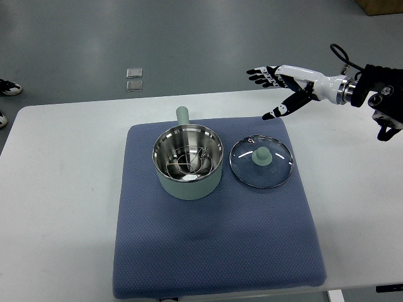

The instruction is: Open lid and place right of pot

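A pale green pot [188, 163] with a steel inside stands uncovered on the blue mat [214, 251], its handle pointing away from me. Its glass lid [262, 162] with a green knob lies flat on the mat just right of the pot. My right hand [277, 88] hovers above the table's far edge, beyond and slightly right of the lid, fingers spread and holding nothing. The left arm does not show.
The mat lies on a white table [63, 189]. On the grey floor beyond the table sit two small clear squares [134, 79]. A person's shoes [7, 88] show at the left edge.
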